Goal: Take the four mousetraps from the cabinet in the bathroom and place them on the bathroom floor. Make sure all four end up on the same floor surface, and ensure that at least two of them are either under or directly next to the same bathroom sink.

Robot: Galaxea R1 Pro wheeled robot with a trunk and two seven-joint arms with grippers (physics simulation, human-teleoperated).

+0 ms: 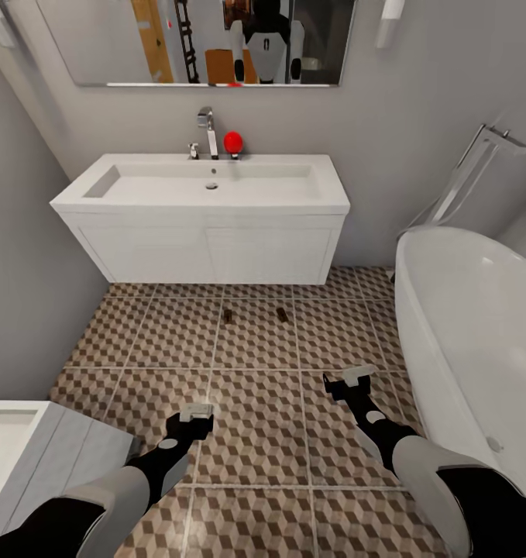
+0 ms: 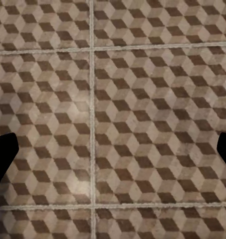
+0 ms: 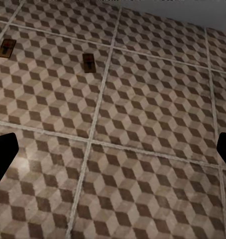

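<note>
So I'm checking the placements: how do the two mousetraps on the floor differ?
The left mousetrap lies right beside a grout line, while the right mousetrap sits inside its tile. The left one lies before the sink's middle, the right one nearer the bathtub. Both are small, brown, flat on the bathroom floor, and untouched.
</note>
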